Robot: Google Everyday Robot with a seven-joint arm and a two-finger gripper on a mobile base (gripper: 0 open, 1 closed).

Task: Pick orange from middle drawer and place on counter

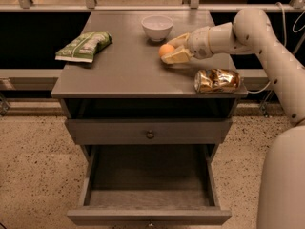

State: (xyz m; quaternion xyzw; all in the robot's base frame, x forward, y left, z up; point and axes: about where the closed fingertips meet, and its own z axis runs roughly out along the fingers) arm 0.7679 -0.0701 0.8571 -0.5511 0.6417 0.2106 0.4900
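Note:
The orange sits between the fingers of my gripper, low over the counter, just in front of the white bowl. I cannot tell whether it touches the surface. The gripper reaches in from the right and is shut on the orange, with one cream finger behind it and one in front. The middle drawer is pulled out wide below, and its dark floor is bare.
A white bowl stands at the back of the counter. A green snack bag lies at the left. A shiny gold can lies on its side at the front right edge. A closed drawer front with a knob is above the open drawer.

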